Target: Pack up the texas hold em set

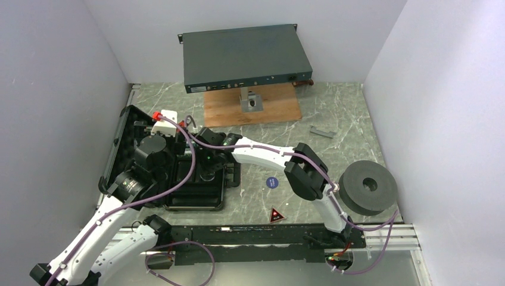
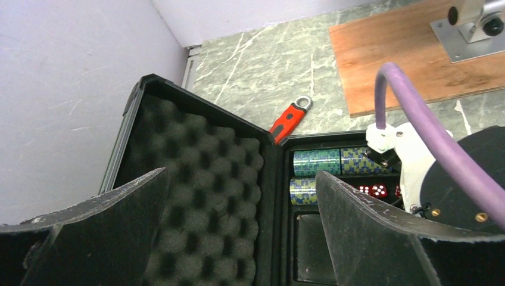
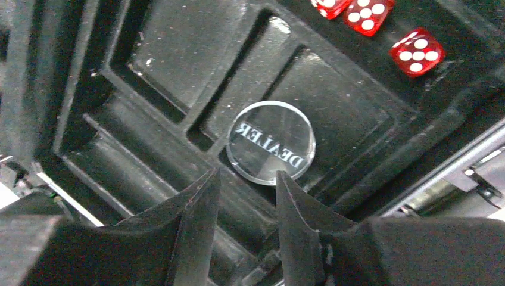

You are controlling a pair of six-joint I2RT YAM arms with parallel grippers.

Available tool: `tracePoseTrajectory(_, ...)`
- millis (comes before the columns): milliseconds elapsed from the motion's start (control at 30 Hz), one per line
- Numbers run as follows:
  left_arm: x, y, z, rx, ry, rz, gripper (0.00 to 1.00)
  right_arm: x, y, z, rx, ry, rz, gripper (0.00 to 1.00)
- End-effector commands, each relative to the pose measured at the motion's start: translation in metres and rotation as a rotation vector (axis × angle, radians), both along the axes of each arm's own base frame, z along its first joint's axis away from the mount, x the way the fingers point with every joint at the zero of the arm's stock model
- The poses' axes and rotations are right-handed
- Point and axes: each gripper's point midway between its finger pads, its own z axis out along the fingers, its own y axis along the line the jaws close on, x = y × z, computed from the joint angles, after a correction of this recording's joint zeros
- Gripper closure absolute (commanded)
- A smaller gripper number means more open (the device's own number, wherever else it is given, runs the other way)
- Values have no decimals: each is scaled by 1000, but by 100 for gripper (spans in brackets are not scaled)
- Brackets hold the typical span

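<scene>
Case (image 1: 192,201) sits open at table (image 1: 339,119) L side, foam lid (image 2: 196,179) laid back. Packed in tray: chip stacks (image 2: 324,162), red dice (image 3: 417,52), clear DEALER button (image 3: 271,149). Not yet in: blue disc (image 1: 272,182), red triangle marker (image 1: 276,215); lid unshut. We judge approx. half done.

R gripper (image 3: 247,185) hangs over tray, fingers slightly apart, empty. L gripper (image 2: 241,179) is wide apart, empty, over lid.

Only R wrist shows button's lettering; only top cam shows the leftovers.
</scene>
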Motion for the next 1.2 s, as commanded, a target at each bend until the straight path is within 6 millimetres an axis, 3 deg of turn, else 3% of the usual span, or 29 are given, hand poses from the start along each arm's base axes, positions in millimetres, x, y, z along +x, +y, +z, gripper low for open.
tracePoseTrajectory(0, -2, 16, 12, -15, -31, 94, 1, -3, 25, 37, 152, -11, 67, 60)
tracePoseTrajectory(333, -4, 18, 14, -20, -42, 99, 1, -6, 51, 34, 226, 40, 101, 66)
tracePoseTrajectory(600, -4, 17, 14, -21, -44, 93, 1, -2, 62, 10, 219, 57, 99, 71)
tracePoseTrajectory(800, -4, 17, 14, -21, -46, 89, 1, 6, 50, -7, 146, 32, 65, 72)
tracePoseTrajectory(1167, -4, 17, 14, -21, -48, 89, 1, 8, 27, -10, 71, 1, 42, 73)
